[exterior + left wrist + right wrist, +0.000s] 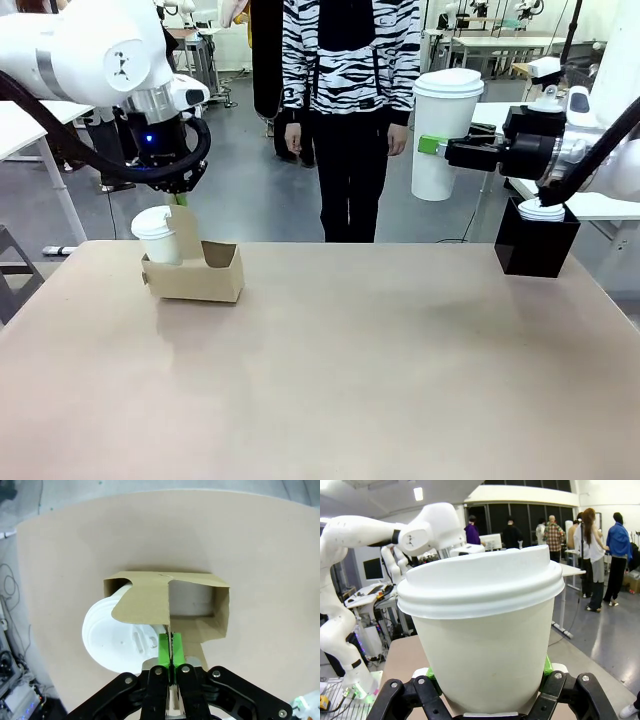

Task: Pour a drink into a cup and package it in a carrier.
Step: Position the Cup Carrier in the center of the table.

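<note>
Tan tabletop [350,380] out front, with a person [350,60] in a zebra-striped top standing beyond its far side. Toward the far left, brown carrier [205,280] hanging just off the surface, a short lidded cup [158,235] in its left slot. Straight above it, left fingers [163,650] pinched together on the thin upright centre handle. Off to the right, raised well clear of the surface, tall white cup [450,120] with a lid, clamped round its body between the right fingers [428,146], spread wide. Black box [535,250] holding white lids at the far right.
</note>
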You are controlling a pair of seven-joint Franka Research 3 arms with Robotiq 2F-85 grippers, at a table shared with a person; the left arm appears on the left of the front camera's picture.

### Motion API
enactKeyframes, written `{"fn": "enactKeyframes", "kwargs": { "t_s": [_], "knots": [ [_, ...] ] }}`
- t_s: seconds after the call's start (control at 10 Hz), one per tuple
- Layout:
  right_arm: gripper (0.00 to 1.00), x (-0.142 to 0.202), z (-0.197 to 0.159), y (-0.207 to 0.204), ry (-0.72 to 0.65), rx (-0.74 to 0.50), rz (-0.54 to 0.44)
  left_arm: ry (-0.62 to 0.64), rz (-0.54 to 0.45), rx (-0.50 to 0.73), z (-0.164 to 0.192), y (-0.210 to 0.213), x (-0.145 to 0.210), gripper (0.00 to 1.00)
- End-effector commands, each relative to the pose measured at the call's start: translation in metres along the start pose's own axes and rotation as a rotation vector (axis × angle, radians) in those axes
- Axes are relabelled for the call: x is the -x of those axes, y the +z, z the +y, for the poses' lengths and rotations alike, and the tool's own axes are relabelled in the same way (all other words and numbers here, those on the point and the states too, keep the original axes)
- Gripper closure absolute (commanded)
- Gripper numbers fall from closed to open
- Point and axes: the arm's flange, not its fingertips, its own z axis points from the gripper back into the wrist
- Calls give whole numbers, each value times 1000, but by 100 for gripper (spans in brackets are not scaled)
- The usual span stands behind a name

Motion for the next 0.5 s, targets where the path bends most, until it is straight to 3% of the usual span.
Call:
{"fn": "enactKeyframes", "kwargs": {
  "t_s": [0.0,0.4],
  "knots": [
    [20,-5,0,-3,9,7,5,30,0,-18,-23,48,15,98],
    [20,-5,0,-3,9,7,5,37,-20,24,-103,114,72,98]
  ]
}}
